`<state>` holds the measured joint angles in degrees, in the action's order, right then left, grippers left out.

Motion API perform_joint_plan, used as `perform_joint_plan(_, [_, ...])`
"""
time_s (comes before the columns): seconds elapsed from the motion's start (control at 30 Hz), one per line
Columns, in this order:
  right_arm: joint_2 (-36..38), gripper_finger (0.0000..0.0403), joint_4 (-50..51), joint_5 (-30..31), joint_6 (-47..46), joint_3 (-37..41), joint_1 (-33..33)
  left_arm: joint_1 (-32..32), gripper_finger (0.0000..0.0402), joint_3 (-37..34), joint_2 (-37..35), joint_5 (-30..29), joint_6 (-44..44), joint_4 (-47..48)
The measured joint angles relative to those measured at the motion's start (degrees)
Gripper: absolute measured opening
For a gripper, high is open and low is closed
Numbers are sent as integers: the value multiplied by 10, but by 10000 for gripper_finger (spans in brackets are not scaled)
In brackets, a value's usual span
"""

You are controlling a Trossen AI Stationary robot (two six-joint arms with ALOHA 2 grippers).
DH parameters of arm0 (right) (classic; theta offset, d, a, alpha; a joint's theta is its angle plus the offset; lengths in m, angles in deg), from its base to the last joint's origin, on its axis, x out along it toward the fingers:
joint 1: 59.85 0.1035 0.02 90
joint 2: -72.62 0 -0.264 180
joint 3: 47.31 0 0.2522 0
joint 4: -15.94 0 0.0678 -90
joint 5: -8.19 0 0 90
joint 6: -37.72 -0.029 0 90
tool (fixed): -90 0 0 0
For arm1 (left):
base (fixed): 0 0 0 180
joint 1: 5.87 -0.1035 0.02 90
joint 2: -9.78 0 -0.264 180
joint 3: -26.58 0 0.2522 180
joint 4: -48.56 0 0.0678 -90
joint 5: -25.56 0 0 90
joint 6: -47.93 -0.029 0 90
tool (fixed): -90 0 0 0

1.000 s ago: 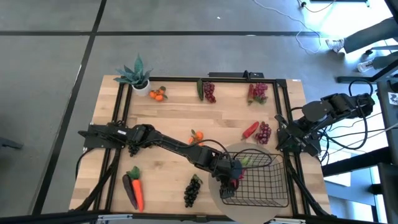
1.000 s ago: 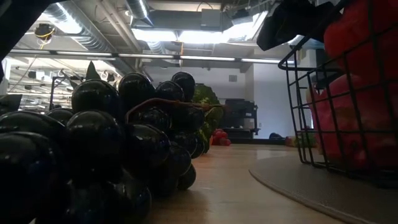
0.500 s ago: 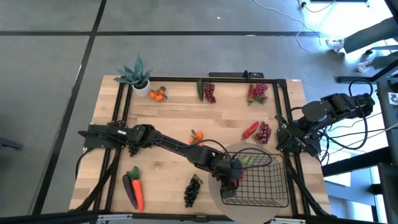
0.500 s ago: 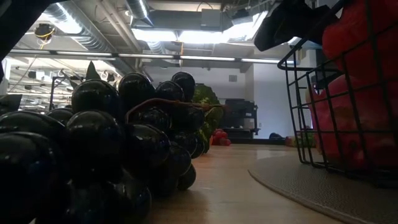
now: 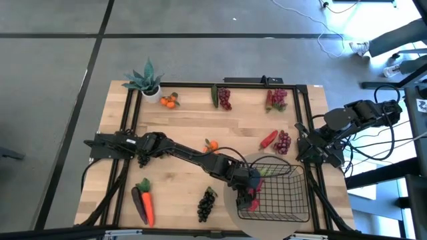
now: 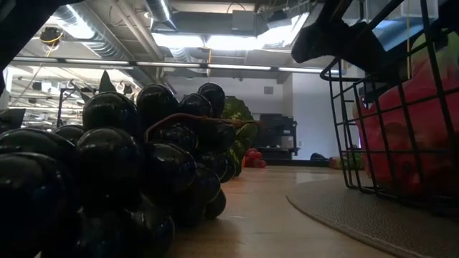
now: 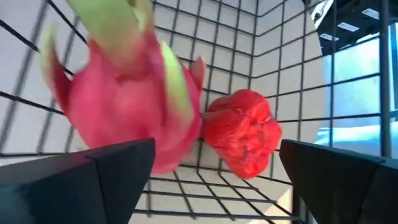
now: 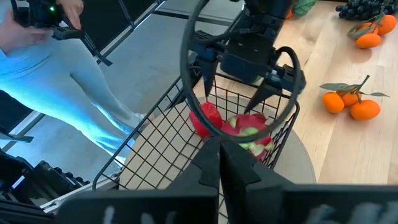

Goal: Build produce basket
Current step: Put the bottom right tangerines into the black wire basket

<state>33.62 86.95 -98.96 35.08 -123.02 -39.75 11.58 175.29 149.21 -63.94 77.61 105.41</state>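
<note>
Pink and leafy, the dragon fruit [image 7: 124,106] lies in the basket [image 5: 283,200], just below my left gripper [image 7: 211,171], with a red pepper [image 7: 245,140] beside it. The jaws stand wide apart, holding nothing. The fruit looks light, stiff and scaly; I'd take it across its belly. The arm reaches over the basket's rim, pointing down. My right gripper [image 8: 217,171] waits shut off to the side.
</note>
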Motion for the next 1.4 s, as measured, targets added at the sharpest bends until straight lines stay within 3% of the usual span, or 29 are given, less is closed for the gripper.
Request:
perform_joint_plan(0.37, [0,0,-1,0,-1,0,0,-22,332,1,-54,13,-14,11])
perform_joint_plan(0.63, [0,0,-1,0,0,0,0,-39,328,1,-118,-74,-28,70])
perform_joint_plan(0.93, [0,0,-5,0,1,0,0,-66,328,2,-153,-145,75,184])
perform_joint_plan(1.4, [-4,0,-17,0,0,0,0,-82,328,0,-170,-134,271,389])
